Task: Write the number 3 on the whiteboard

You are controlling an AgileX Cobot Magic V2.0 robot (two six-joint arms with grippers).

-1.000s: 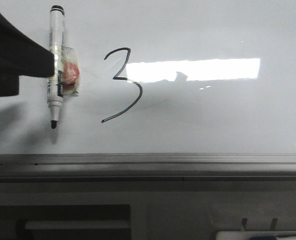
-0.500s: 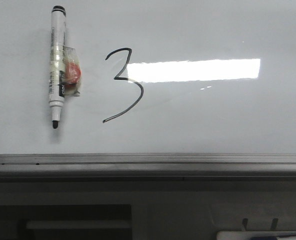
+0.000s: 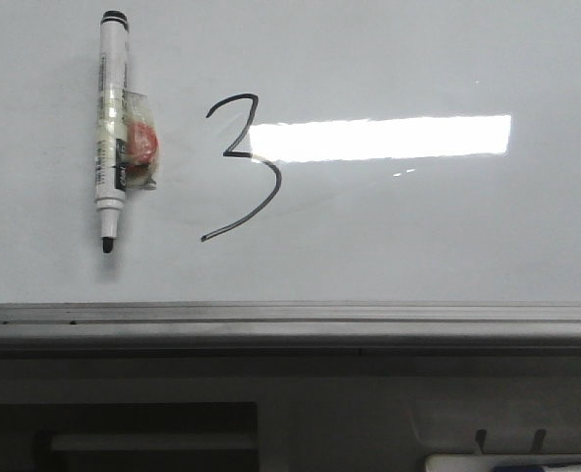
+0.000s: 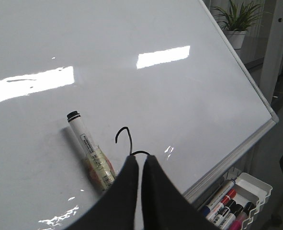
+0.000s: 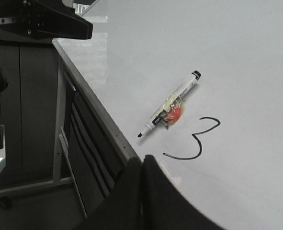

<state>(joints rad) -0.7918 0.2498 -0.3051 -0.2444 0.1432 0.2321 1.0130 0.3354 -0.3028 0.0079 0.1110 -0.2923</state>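
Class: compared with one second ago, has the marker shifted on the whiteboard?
No. The marker sits the same way left of the number 3 on the whiteboard; only the dark arm left.

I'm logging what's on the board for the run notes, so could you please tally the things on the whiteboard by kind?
On the whiteboard:
Marker pens, uncapped, with a red-and-clear piece taped to the barrel: 1, the marker
Written digits: 1, the number 3
Total: 2
Several more markers sit in a tray below the board's corner in the left wrist view; too crowded to count.
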